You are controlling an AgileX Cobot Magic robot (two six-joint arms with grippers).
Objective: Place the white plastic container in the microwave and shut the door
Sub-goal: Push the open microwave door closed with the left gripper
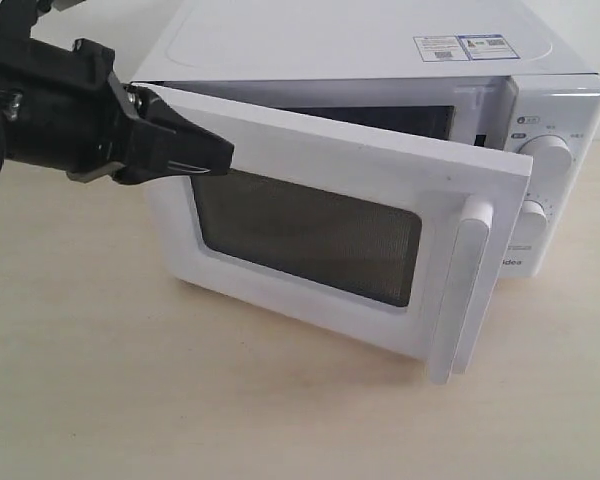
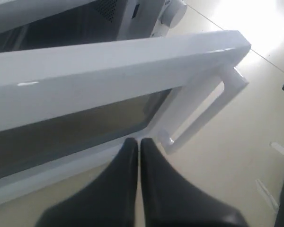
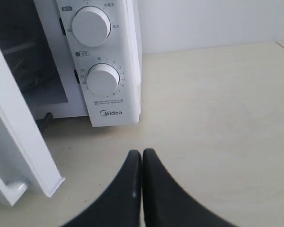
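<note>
The white Midea microwave (image 1: 360, 45) stands on the table with its door (image 1: 310, 240) partly open, swung a short way out from the cavity. The door's bar handle (image 1: 470, 290) points toward the front. My left gripper (image 1: 215, 155) is shut and empty, its black fingers (image 2: 132, 161) in the air in front of the outer face of the door. My right gripper (image 3: 142, 153) is shut with nothing in it, hovering over bare table in front of the dials (image 3: 102, 79). The white plastic container is hidden from every view.
Pale wooden tabletop (image 1: 100, 380) spreads in front of and left of the oven. Two round dials (image 1: 545, 160) sit on the right panel. Stickers (image 1: 460, 45) lie on the oven's top. A wall stands behind the table (image 3: 203, 19).
</note>
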